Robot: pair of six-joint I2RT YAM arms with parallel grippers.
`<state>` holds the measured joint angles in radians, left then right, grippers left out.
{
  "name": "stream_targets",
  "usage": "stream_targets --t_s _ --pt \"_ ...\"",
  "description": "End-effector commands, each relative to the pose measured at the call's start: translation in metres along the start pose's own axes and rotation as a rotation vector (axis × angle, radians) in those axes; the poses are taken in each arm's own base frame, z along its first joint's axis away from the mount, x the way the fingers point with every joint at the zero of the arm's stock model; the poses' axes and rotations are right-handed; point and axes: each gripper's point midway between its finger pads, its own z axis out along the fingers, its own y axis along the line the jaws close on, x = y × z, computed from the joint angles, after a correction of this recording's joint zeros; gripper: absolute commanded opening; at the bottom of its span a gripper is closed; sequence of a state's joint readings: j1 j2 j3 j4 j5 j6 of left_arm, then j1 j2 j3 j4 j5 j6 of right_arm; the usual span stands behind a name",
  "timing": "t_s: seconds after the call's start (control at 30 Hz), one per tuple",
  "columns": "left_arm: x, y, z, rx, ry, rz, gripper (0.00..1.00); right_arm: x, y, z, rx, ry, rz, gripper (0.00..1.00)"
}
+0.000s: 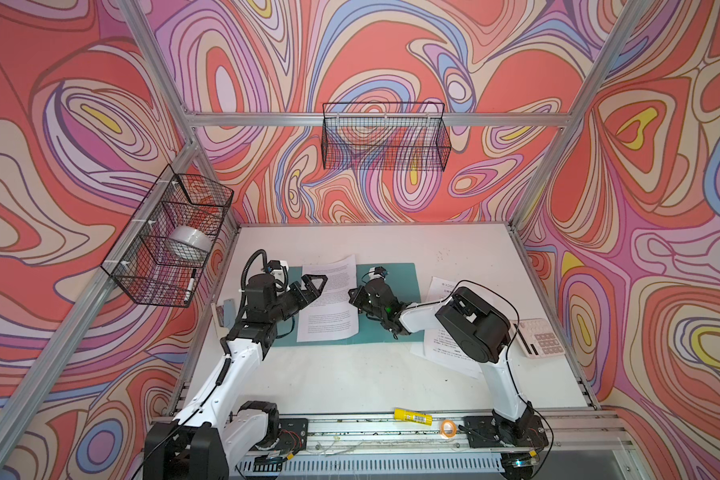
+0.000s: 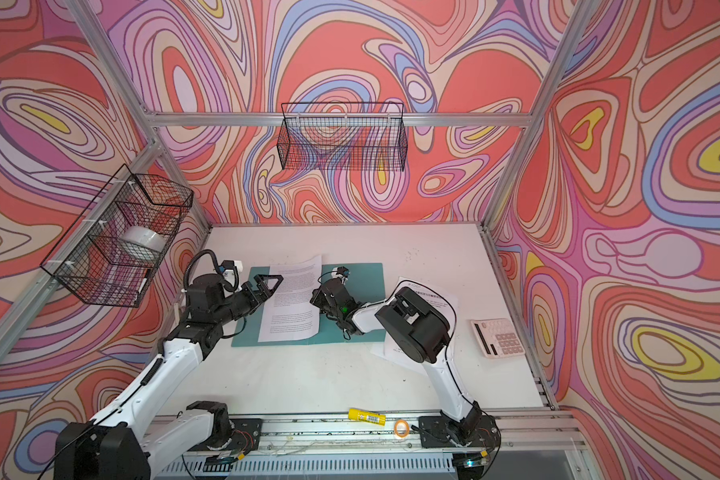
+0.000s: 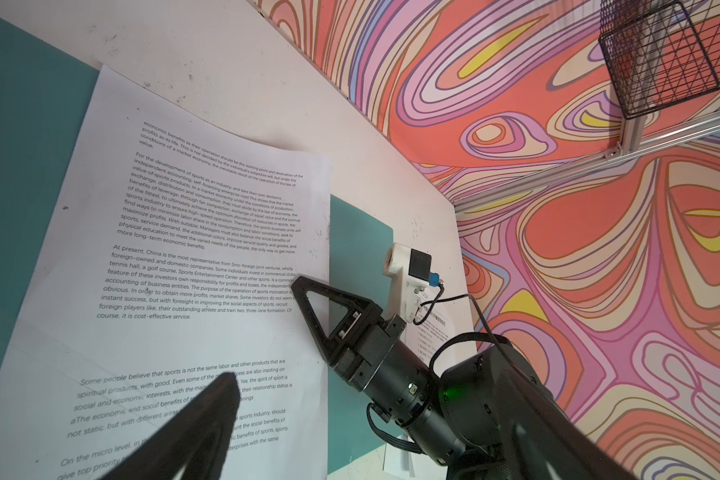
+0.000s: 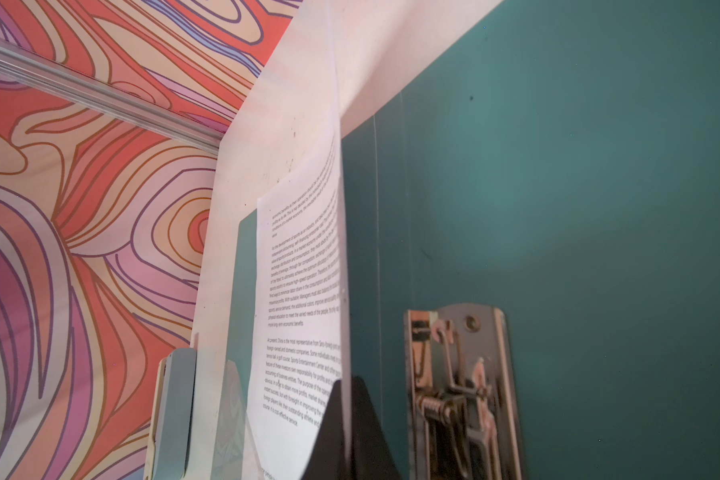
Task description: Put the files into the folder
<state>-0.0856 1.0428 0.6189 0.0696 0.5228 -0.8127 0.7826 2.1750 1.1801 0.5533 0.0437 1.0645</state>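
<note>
Our right fingers (image 3: 341, 297) are pressing fully together on what seems to be the right edge of the printed sheet (image 1: 329, 299), beside the metal clip (image 4: 458, 374). Our left fingers (image 3: 200, 428) are hanging wide apart over its other side, gripping nothing. The sheet is lying askew across the open teal folder (image 1: 404, 272), overhanging its far edge. A second sheet (image 1: 437, 349) is lying on the table (image 1: 350, 374) under our right arm. We are risking a crease or a slip if we tug this thin, limp paper sideways, and the shiny sprung clip could snag it
</note>
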Motion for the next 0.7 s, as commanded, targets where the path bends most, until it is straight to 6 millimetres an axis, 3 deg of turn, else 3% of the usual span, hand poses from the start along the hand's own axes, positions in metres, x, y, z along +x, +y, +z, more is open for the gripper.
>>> stream_targets --t_s 0.0,0.67 --pt "0.002 0.002 0.0 -0.011 0.004 0.003 0.95 0.006 0.001 0.006 0.003 0.008 0.011 0.0" --pt "0.004 0.004 0.0 -0.018 0.009 0.001 0.95 0.031 0.004 0.024 0.027 0.016 0.054 0.0"
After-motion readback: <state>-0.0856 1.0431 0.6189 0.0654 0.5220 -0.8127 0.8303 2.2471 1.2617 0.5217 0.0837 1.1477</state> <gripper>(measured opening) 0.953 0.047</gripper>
